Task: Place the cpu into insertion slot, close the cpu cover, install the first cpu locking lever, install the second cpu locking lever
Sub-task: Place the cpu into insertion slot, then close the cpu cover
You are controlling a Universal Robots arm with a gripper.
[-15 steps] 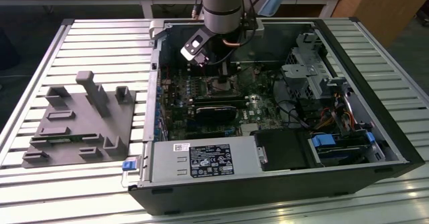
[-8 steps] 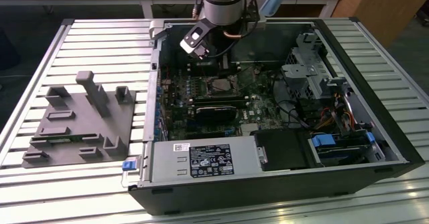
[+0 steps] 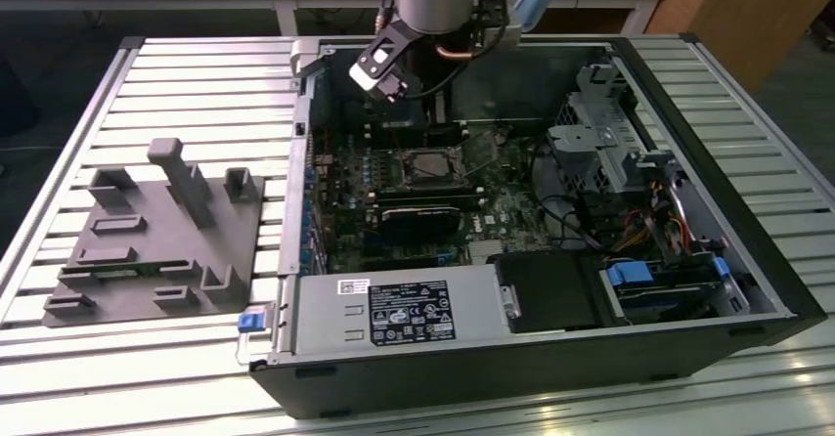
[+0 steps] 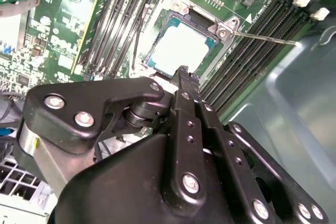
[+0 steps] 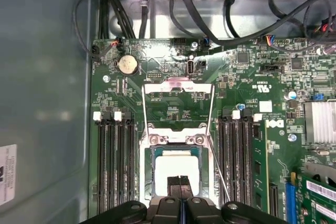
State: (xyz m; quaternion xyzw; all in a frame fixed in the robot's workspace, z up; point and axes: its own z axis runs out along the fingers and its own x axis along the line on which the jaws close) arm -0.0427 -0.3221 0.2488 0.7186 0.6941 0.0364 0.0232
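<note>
Your cpu [image 5: 176, 163] lies flat in the slot [image 3: 431, 167] — at 12 o'clock from the power supply [image 3: 391, 311] in the exterior view. The end effector [image 5: 180, 181] hangs just over it, fingers pressed together, holding nothing. Treat the chip as light, stiff and fragile (grip its edges only, I'd judge). The cover [image 5: 178, 86] lies flipped open — likely thin, stiff metal.

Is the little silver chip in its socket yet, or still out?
In. In both wrist views the chip lies flat inside the socket; the first shows the cover frame swung open beyond it.
</note>
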